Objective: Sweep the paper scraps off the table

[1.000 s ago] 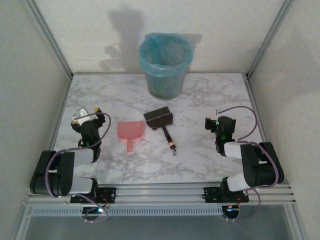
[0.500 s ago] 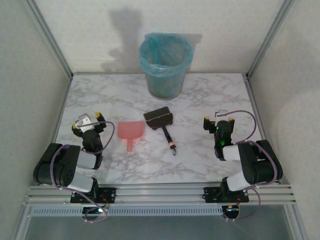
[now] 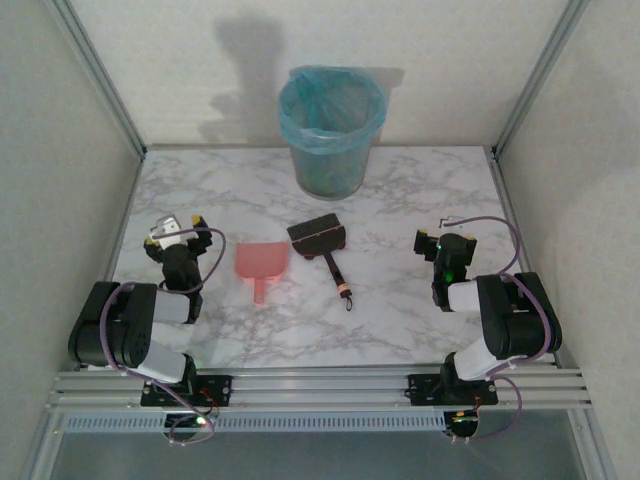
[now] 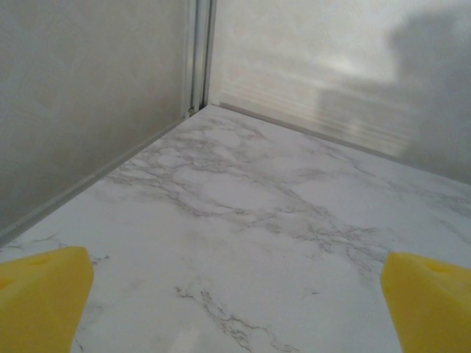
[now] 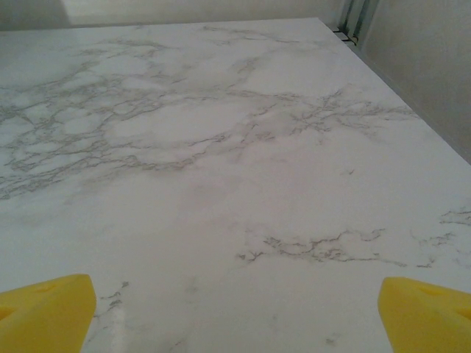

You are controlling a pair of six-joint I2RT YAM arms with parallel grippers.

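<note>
Jaws stood wide and empty on the left gripper (image 3: 175,231) and right gripper (image 3: 443,238) in the top view, pink dustpan (image 3: 262,262) and brush (image 3: 320,236) lying loose between them on the table (image 3: 400,300); the paper scraps were presumably in the bin (image 3: 332,130) beyond, its inside unreadable. Left wrist: veined marble ahead of parted yellow pads (image 4: 40,298). Right wrist: the same. Sweeping seemed finished; the next move likely called only for parking the arms.

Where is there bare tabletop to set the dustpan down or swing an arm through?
Bare table: between the brush and the right gripper, both far corners beside the bin, and the near strip this side of the dustpan. Tight: the gap between the left gripper and the dustpan. Crowded: the middle, where dustpan and brush lie close, bin behind.
</note>
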